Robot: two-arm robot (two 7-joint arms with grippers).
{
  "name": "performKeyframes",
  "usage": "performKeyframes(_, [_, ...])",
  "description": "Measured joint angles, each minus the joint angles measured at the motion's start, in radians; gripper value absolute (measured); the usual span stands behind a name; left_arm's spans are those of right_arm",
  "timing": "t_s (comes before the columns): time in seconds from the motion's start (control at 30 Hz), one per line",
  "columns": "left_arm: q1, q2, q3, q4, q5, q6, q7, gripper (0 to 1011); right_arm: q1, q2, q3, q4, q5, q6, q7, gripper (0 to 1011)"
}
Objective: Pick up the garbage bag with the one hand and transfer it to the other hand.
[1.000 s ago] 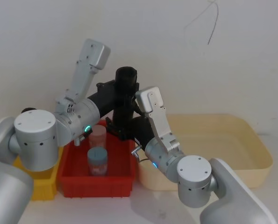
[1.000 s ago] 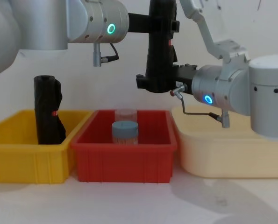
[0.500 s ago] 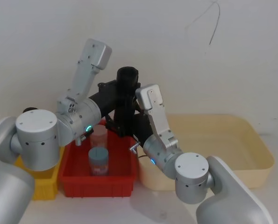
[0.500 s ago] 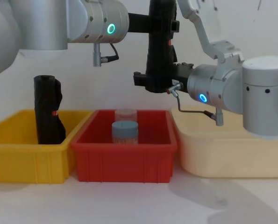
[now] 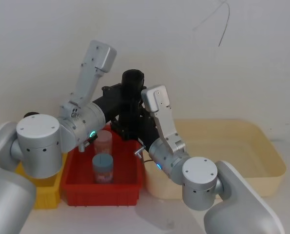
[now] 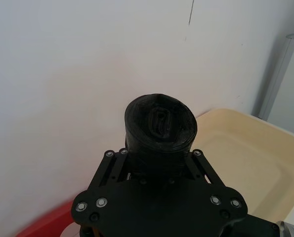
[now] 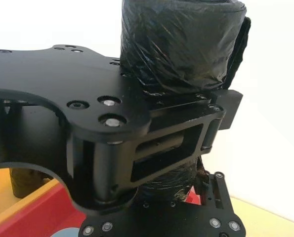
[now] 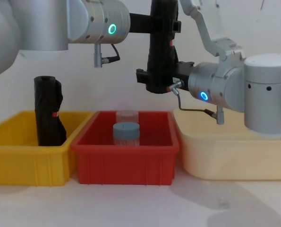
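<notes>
The garbage bag (image 8: 160,52) is a tall black roll held upright in the air above the red bin (image 8: 126,163). My left gripper (image 8: 161,23), on the green-ringed arm, is shut on the roll near its top. The left wrist view shows the roll's top end (image 6: 160,126) sticking up between the jaws. My right gripper (image 8: 152,80), on the blue-ringed arm, sits at the roll's lower end, black against black. In the head view the bag (image 5: 131,97) stands between the left gripper (image 5: 121,95) and the right gripper (image 5: 128,129).
A yellow bin (image 8: 17,161) on the left holds a lumpier black roll (image 8: 48,111). The red bin holds a clear jar (image 8: 127,115) and a blue-lidded jar (image 8: 126,132). A wide beige tray (image 8: 234,156) lies on the right, and a white wall stands close behind.
My right gripper has moved a little left and up along the bag's lower end. The left gripper and the bag have stayed put.
</notes>
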Motion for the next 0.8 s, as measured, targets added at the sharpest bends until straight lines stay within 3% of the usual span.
performKeyframes(0.3, [0.0,0.0,0.0,0.0,0.0,0.0,-0.001,358,0.002,-0.002,0.003,0.002,0.0,-0.001,0.003,567])
performKeyframes(0.67, [0.0,0.0,0.0,0.0,0.0,0.0,-0.001,358,0.003,-0.003,0.004,0.003,0.001,-0.002,0.004,566])
performKeyframes(0.8, [0.0,0.0,0.0,0.0,0.0,0.0,-0.001,447,0.002,-0.003,0.007,0.0,0.001,-0.001,0.005,565])
